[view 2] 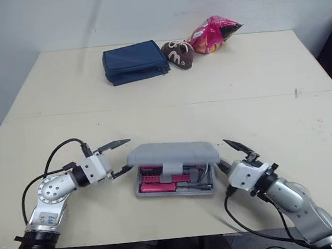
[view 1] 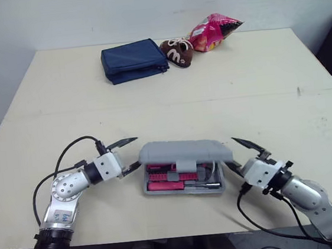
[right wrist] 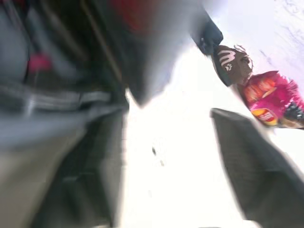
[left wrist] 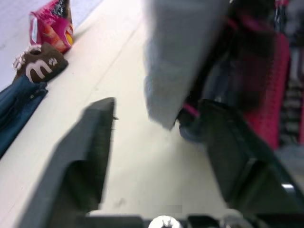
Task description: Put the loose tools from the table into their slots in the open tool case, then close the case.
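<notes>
Your tool case (view 1: 185,190) sits low centre of the frame, with its grey lid (view 1: 183,151) tipped partway down over the pink tools (view 1: 163,186). Left gripper (view 1: 135,152) is at its left end and right gripper (view 1: 231,152) at its right end, both spread wide and gripping nothing.
</notes>
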Action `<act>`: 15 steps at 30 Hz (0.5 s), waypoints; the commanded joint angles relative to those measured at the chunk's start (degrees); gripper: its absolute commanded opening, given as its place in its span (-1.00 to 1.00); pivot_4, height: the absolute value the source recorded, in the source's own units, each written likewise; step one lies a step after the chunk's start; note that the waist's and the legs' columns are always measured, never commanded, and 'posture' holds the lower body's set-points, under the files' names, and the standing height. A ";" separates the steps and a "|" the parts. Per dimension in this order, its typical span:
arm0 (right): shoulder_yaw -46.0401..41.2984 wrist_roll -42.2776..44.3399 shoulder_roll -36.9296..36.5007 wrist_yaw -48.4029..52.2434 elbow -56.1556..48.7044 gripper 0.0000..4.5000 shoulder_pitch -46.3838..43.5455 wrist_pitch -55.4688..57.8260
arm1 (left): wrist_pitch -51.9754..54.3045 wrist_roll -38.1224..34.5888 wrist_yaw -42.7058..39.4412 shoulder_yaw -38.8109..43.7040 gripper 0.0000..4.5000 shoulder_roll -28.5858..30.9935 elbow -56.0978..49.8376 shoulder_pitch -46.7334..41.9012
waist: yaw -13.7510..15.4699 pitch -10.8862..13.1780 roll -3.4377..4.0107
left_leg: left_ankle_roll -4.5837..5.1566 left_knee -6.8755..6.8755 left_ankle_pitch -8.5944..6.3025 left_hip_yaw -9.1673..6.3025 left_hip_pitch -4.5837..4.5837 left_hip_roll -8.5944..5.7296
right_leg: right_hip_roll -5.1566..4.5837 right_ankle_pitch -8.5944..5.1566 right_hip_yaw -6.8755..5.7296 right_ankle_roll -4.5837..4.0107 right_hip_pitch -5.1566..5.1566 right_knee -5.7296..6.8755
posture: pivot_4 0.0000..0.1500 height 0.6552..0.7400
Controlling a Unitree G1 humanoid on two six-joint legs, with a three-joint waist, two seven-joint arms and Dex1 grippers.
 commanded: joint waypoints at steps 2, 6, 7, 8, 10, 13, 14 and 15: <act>-10.04 5.77 -2.78 4.09 -0.62 0.39 7.42 -1.63 | 5.06 -6.79 -5.88 6.44 0.44 5.58 6.13 1.87 | 0.08 0.02 -0.03 | -0.01 -0.03 -0.01 -0.03 0.03 0.02 | 0.01 -0.02 -0.03 -0.02 0.04 -0.04 | 1.00 1.00; -11.82 16.84 -4.30 13.35 -6.66 0.39 13.24 2.82 | 10.86 -9.98 -7.80 6.75 0.44 5.00 5.93 -3.87 | 0.70 0.01 -0.04 | 0.08 0.04 -0.07 -0.24 0.08 -0.08 | -0.09 0.00 -0.17 0.02 0.30 -0.07 | 1.00 1.00; -11.45 20.38 -4.69 15.78 -9.15 0.29 14.87 6.10 | 12.44 -10.03 -7.98 5.93 0.45 4.29 5.42 -5.78 | 0.86 0.00 -0.06 | 0.09 0.06 -0.07 -0.29 0.06 -0.08 | -0.09 0.01 -0.21 0.02 0.32 -0.07 | 1.00 1.00; -11.36 22.66 -4.84 17.48 -10.96 0.17 15.98 8.55 | 13.61 -10.02 -8.14 5.48 0.45 3.76 4.96 -7.01 | 0.92 0.00 -0.06 | 0.09 0.08 -0.08 -0.29 0.05 -0.08 | -0.09 0.01 -0.22 0.03 0.34 -0.06 | 1.00 1.00; -10.45 25.57 -5.43 20.71 -14.45 -0.19 17.97 12.44 | 16.33 -9.70 -8.62 4.08 0.33 2.45 4.49 -10.03 | 1.06 0.00 -0.06 | 0.09 0.11 -0.07 -0.28 0.05 -0.09 | -0.09 0.01 -0.21 0.03 0.34 -0.05 | 1.00 1.00; -7.24 27.45 -6.71 24.36 -20.04 -0.90 20.00 18.95 | 19.89 -7.85 -9.12 0.78 -0.12 -0.10 5.93 -15.80 | 1.22 0.00 -0.06 | 0.08 0.12 -0.07 -0.26 0.03 -0.07 | -0.03 0.01 -0.22 0.03 0.32 -0.07 | 1.00 1.00; -6.07 27.59 -7.01 25.21 -21.65 -1.00 20.15 21.18 | 20.86 -7.23 -9.46 -0.50 -0.34 -1.21 6.80 -17.94 | 1.39 0.00 -0.07 | 0.07 0.14 -0.06 -0.27 0.02 -0.07 | -0.01 0.01 -0.24 0.03 0.31 -0.07 | 1.00 1.00; -4.99 28.03 -7.61 26.13 -23.07 -1.00 20.37 23.78 | 21.09 -6.07 -9.59 -1.79 -0.53 -2.10 7.89 -19.81 | 1.52 0.00 -0.07 | 0.07 0.18 -0.06 -0.27 0.02 -0.07 | 0.02 0.01 -0.25 0.03 0.30 -0.05 | 1.00 1.00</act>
